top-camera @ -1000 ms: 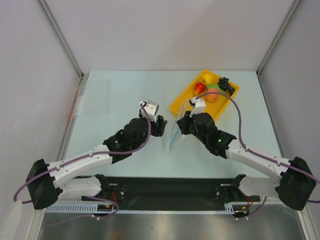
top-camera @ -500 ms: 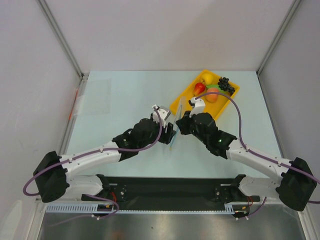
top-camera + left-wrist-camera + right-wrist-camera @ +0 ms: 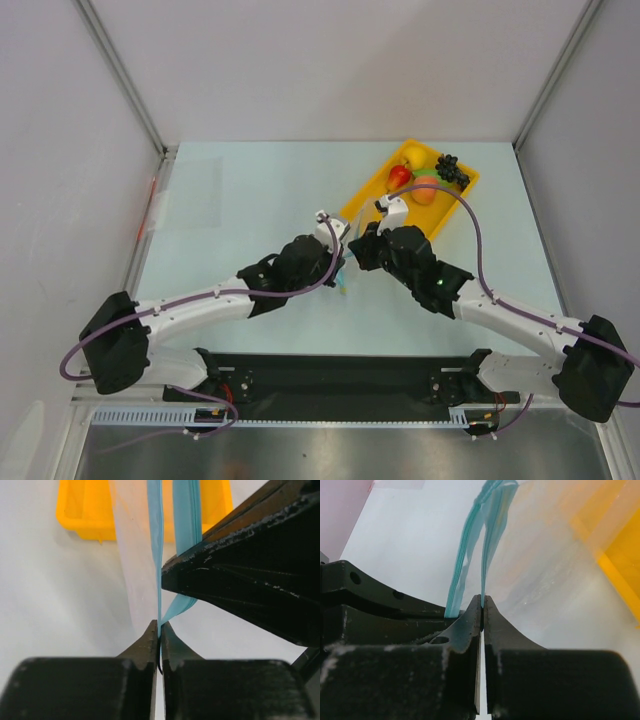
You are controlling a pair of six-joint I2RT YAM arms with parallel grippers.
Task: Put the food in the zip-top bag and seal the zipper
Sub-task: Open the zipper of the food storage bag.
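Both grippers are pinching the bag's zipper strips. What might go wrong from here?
The left gripper and right gripper each pinch a thin zipper lip at the tips; pulling apart may slip one free. They sit almost touching, so they may collide. With both busy, neither can fetch the food in the yellow tray.

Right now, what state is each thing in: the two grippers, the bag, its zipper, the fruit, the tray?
left gripper, shut on one zipper strip.
right gripper, shut on the other strip.
zipper, unsealed, strips apart.
bag, held between both grippers, no fruit visible inside.
fruit, lying in the tray.
tray, holding the fruit.
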